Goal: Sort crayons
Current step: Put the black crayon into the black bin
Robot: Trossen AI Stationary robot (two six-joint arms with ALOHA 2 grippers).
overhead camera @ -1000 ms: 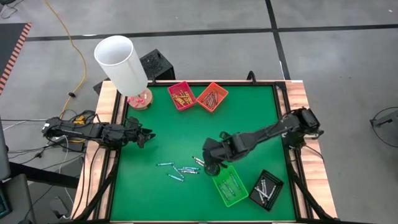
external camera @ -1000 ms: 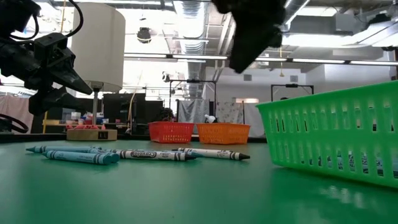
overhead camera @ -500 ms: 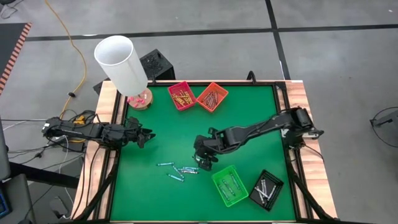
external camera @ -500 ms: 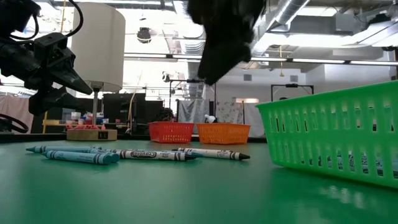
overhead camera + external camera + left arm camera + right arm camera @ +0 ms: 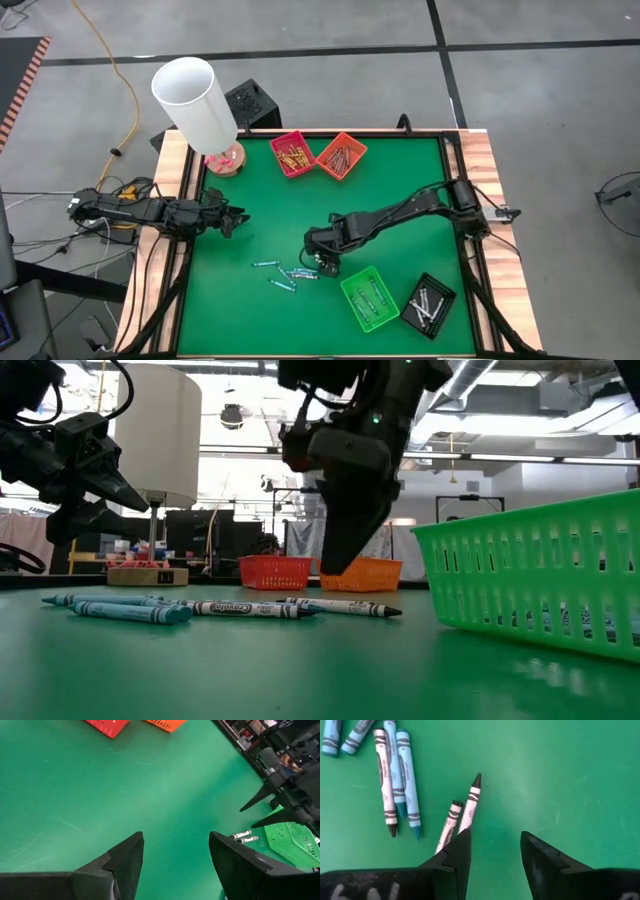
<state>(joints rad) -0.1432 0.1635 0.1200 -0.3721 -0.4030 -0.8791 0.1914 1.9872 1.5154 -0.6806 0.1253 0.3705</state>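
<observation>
A: Right gripper (image 5: pixel 322 262) has swung off the green basket (image 5: pixel 370 298) over the last second. It was above the basket's far-left corner; now it hangs over the loose crayons (image 5: pixel 290 273) on the green mat (image 5: pixel 400 190).

B: Holding anything?

A: No. Its wrist view shows the two fingers parted, bare mat between them, nothing gripped. The jaws have widened as the arm travelled. That fits a drop into the basket followed by a return trip, though that is my reading, not something I saw.

B: Where do the crayons lie?

A: A scatter of teal and pale ones just left of the basket, on the mat. From the right wrist, two white-wrapped crayons (image 5: pixel 462 816) lie side by side, running in under one fingertip. A cluster of three (image 5: pixel 396 780) sits a bit further off, with more at the edge. The low view shows the gripper (image 5: pixel 345 540) above the row, not yet touching.

B: Other baskets?

A: Red (image 5: pixel 292 153) and orange (image 5: pixel 341 155) at the far edge, both with crayons in. Black one (image 5: pixel 428 303) beside the green, holding pale sticks.

B: Left arm?

A: Left gripper (image 5: pixel 236 218) parked at the left edge of the mat, fingers apart, empty.

B: Meaning for the job?

A: Mostly sorted; this last pile remains. The white pair looks the likely next pick, probably bound for the black basket.
</observation>
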